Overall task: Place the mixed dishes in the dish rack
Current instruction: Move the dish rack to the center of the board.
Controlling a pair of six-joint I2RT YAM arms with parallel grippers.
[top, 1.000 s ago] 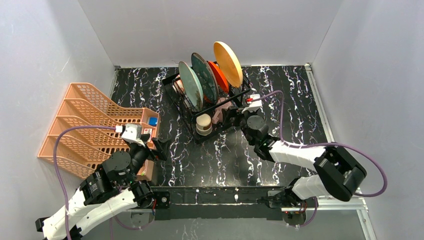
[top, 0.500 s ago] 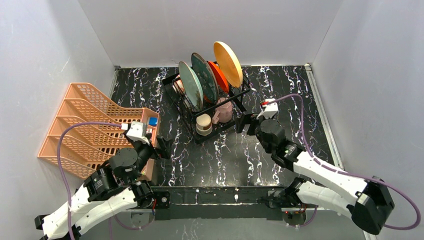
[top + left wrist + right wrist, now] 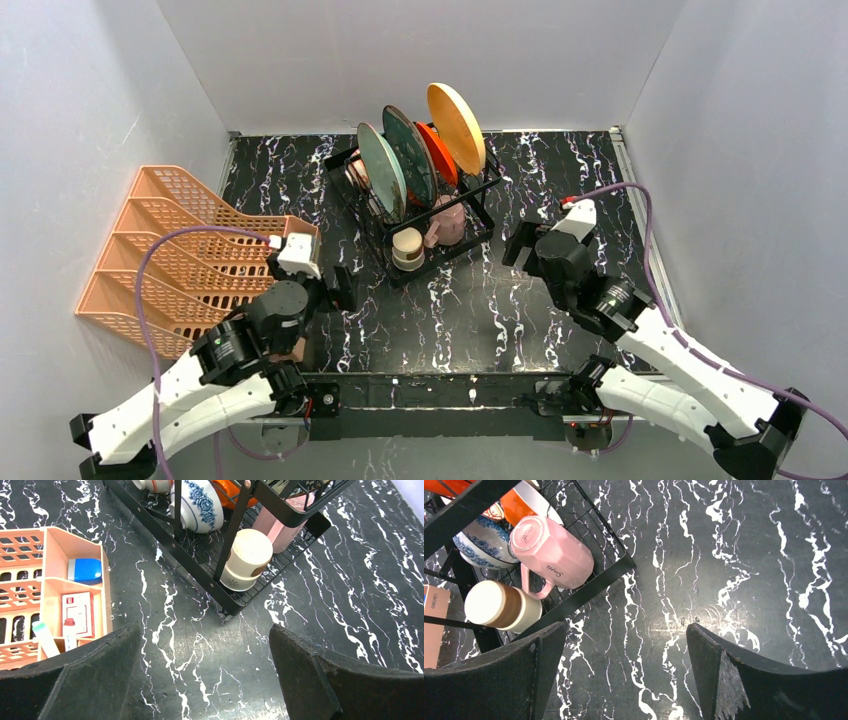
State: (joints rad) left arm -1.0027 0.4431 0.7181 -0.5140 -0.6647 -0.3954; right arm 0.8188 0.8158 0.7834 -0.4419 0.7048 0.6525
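Pale grey walls close in on three sides of a black, white-veined desk, whose near edge is cut off behind the arm bases. An orange lattice rack fills the left side. The dish rack sits at the middle rear of the desk, already loaded. The left arm lies low beside the orange rack, and the right arm reaches in from the right. The left jaws and right jaws are both spread wide over bare desk, grasping nothing, clear of the wire. Upright in the slots stand a yellow plate, a red-orange plate mostly hidden between its neighbours, and two grey-green plates. Below them the lower tier is shadowed from above. The wrist views show a pink mug on its side, a cream cup with a brown band at the near corner, and a blue-patterned bowl, partly behind the wire. A blue object sits in a compartment of the orange rack.
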